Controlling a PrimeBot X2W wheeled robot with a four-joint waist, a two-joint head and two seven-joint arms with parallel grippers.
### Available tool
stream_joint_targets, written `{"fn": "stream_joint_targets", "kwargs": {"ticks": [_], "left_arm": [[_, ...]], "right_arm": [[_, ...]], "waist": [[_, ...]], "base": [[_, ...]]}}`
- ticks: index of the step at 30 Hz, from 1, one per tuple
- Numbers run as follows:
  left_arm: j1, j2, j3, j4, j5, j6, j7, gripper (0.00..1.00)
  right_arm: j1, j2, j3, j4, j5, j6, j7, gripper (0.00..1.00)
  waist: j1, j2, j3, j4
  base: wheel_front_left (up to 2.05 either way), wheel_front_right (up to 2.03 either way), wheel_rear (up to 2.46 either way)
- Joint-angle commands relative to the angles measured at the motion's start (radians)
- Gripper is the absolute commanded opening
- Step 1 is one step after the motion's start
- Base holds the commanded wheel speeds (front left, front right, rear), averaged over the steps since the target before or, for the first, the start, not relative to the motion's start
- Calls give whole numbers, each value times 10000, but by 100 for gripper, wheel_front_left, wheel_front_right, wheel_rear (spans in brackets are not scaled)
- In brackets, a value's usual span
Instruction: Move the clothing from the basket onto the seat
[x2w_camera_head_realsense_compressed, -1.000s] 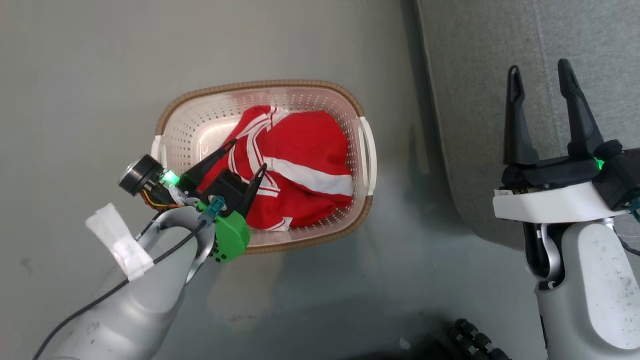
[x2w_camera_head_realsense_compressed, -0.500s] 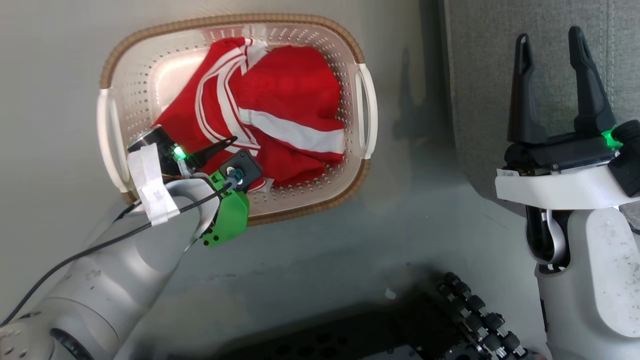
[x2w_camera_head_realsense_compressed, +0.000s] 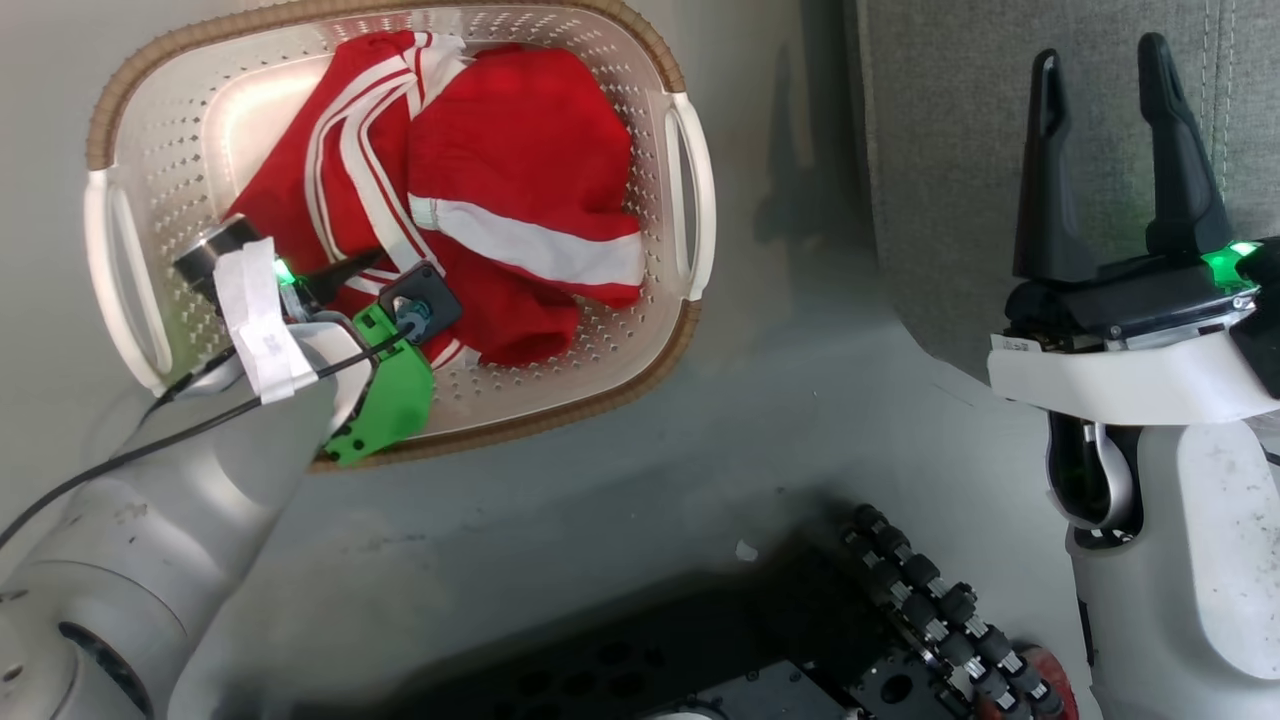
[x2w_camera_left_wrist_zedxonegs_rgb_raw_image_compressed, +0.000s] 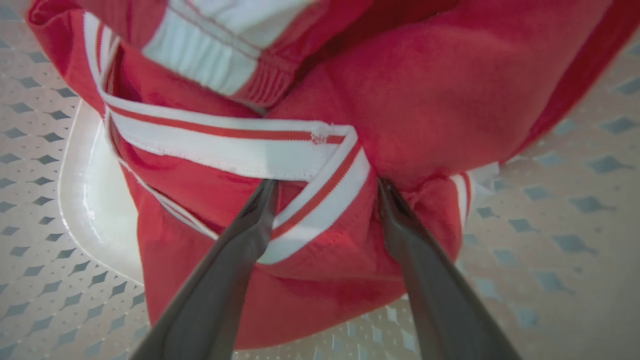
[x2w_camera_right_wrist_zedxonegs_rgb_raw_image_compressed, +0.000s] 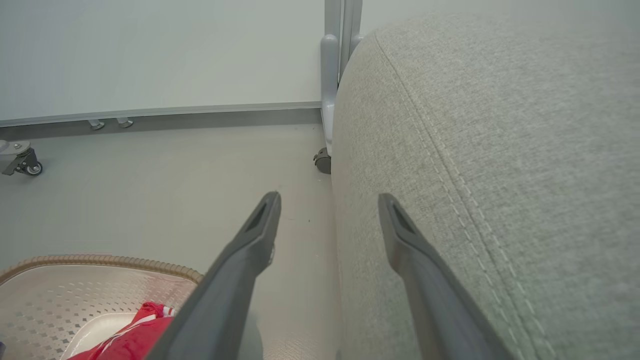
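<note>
Sofa cushion (x2w_camera_head_realsense_compressed: 960, 150) at three o'clock; laundry basket (x2w_camera_head_realsense_compressed: 180, 130) at eleven holds the red striped clothing (x2w_camera_head_realsense_compressed: 510, 150). My left gripper (x2w_camera_left_wrist_zedxonegs_rgb_raw_image_compressed: 326, 184), fingers apart, straddles a white-banded hem (x2w_camera_left_wrist_zedxonegs_rgb_raw_image_compressed: 235, 150); I'd press deeper before closing. Right gripper (x2w_camera_head_realsense_compressed: 1098, 55) hangs spread, empty.

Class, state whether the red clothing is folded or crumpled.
Crumpled: the red white-striped fabric garments lie bunched inside the cream perforated plastic basket.
</note>
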Motion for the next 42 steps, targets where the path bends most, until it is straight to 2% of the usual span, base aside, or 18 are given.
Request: {"fn": "stream_joint_targets", "kwargs": {"ticks": [1,6,9,10,12,13,14,21,25,34,42], "left_arm": [[-258,156,-31,141,197,22,-24,100],[-330,31,-51,436,339,22,-115,100],[-115,-23,-58,477,58,20,36,100],[-108,6,-62,465,12,20,54,63],[-100,16,-63,424,-10,22,120,18],[-86,25,-64,411,-22,20,117,7],[-126,54,-62,405,-10,22,49,0],[-192,-102,-59,505,-62,22,-405,0],[-126,-404,-15,713,-296,26,-1010,0],[967,-913,894,502,-1201,833,-1799,0],[2808,-573,2521,-1847,-1735,1644,-1798,0]], "right_arm": [[-154,-23,4,-99,-4,1,-31,100],[-149,-25,-46,-382,-59,1,-31,100],[-132,-23,-50,-494,-79,1,-31,100],[-129,-23,-35,-533,-83,1,-31,100],[-112,-23,-8,-594,-88,1,-31,100],[-96,-23,-3,-611,-95,1,-31,100],[-82,-23,4,-625,-112,1,-31,100],[1,-25,-28,-540,-181,1,-31,100],[92,-26,-66,-393,-254,1,-31,100],[449,-29,66,87,-393,1,-31,100],[1359,-31,238,653,-437,-1,-31,100]], "waist": [[-1,0,95,-88],[-1,0,188,-161],[-1,0,228,-206],[-1,0,245,-227],[-1,0,255,-242],[-1,0,257,-242],[-1,0,258,-239],[-1,0,-22,-108],[-1,0,-626,143],[-1,0,-2670,653],[-1,0,-4956,994]], "base": [[0,0,0],[0,0,0],[0,0,0],[0,0,0],[0,0,0],[0,0,0],[0,0,0],[0,0,0],[0,0,0],[0,0,0],[0,0,0]]}}
